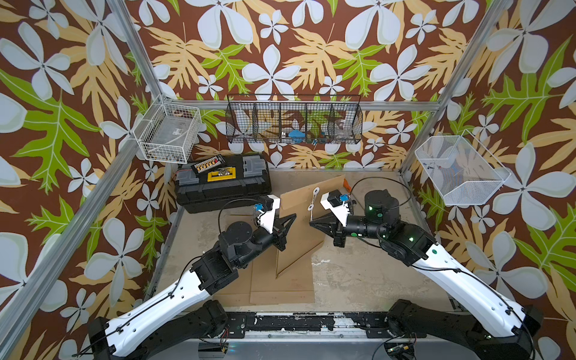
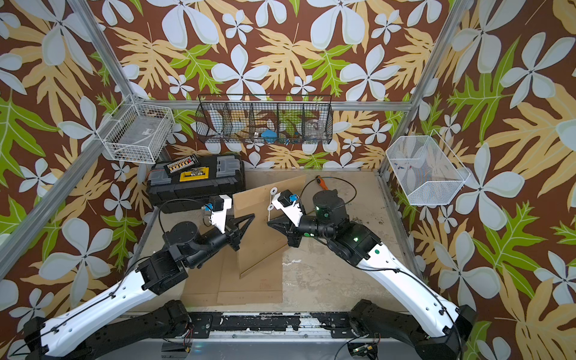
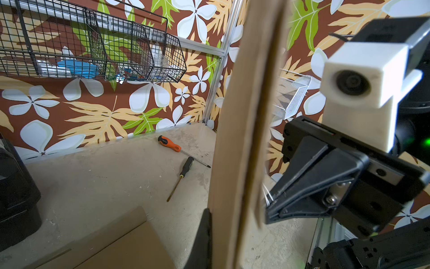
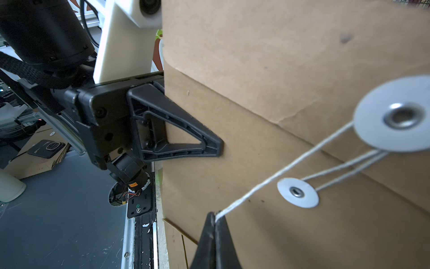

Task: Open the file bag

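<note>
While left gripper (image 1: 292, 217) pinches kraft file bag (image 1: 299, 199) upright, right gripper (image 1: 312, 223), clamped on white string (image 4: 267, 182), should circle white discs (image 4: 384, 130) under light tension, sparing paper.

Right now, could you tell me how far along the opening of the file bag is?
Done: the file bag stands upright, its edge clamped by the left gripper. In hand: the right gripper pinches the taut string. Left: strands loop between the two discs, so unwinding and lifting the flap remain.
</note>
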Controlling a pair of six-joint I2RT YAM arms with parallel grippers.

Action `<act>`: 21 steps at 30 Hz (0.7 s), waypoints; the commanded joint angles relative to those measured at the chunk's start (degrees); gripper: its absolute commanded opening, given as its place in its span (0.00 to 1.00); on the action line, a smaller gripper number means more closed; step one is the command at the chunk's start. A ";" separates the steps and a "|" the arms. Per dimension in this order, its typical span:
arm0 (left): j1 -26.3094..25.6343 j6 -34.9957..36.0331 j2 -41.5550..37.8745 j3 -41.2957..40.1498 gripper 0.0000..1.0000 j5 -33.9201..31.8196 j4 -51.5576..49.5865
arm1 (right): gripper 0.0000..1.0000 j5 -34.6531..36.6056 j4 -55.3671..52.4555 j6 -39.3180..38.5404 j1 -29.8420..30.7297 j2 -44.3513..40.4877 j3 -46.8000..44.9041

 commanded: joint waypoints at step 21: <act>-2.83 5.28 9.13 10.49 0.00 -7.57 -17.76 | 0.00 21.53 -1.87 -3.97 0.16 -3.85 0.18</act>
